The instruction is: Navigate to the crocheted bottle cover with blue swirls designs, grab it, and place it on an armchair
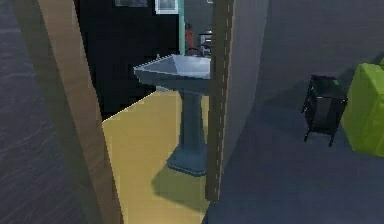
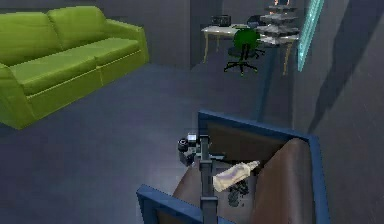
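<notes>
The forward view is facing a wooden door frame (image 1: pixel 78 130) and a pedestal sink (image 1: pixel 186 85). The arm side view is adding the blue armchair (image 2: pixel 318 185): a pale elongated thing (image 2: pixel 236 176), likely the bottle cover, is lying on its seat, seemingly where it belongs. The pincer (image 2: pixel 189 148) is hanging nearby; apart, together or holding anything, I cannot tell.

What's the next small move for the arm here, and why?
Probably lift the arm a little, straight up. A pale elongated thing seems to lie on the brown seat of the blue armchair, right beside the arm, so the placing looks done; a straight lift should clear it without dragging. I cannot tell whether the tool holds anything, so check first.
</notes>
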Controlling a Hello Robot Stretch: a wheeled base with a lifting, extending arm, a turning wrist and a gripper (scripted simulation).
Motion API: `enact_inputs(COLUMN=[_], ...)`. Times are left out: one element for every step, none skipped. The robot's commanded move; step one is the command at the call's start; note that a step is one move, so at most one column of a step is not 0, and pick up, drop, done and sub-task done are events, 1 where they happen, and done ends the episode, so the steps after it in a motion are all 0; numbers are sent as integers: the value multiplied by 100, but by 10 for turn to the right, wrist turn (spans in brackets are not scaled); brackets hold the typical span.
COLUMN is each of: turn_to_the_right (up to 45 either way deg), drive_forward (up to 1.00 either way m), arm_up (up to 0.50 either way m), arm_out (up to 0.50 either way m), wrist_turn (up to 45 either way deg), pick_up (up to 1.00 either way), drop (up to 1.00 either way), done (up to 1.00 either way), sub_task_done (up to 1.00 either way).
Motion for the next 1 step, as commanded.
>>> enact_inputs(turn_to_the_right=[0], drive_forward=[0], arm_up=[0], arm_out=[-8], wrist_turn=[0], pick_up=[0], drop=[0], done=[0], sub_task_done=[0])
